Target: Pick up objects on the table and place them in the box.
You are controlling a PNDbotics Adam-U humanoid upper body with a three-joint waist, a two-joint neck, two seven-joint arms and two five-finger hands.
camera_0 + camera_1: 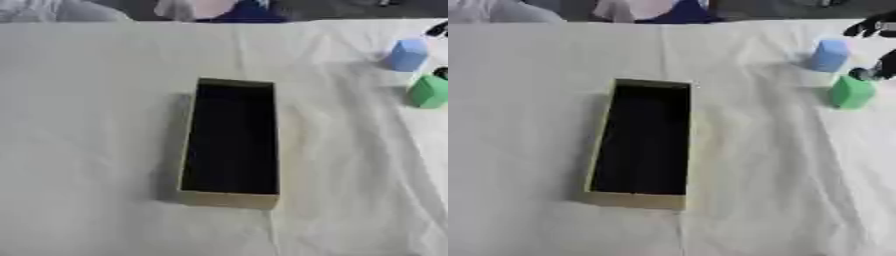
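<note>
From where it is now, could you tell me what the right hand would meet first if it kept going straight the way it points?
Probably the green block: a fingertip of the right hand sits right by its top edge. Depth is unclear, so contact cannot be judged.

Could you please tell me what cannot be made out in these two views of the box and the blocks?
- Right hand: cut off by the right edge in both views; finger pose unclear.
- Green block: whether the hand touches it is too blurred to tell.
- Box: its interior is dark; contents cannot be told.
- Blue block: blurred, exact shape unclear.
- Left hand: not in view.
</note>
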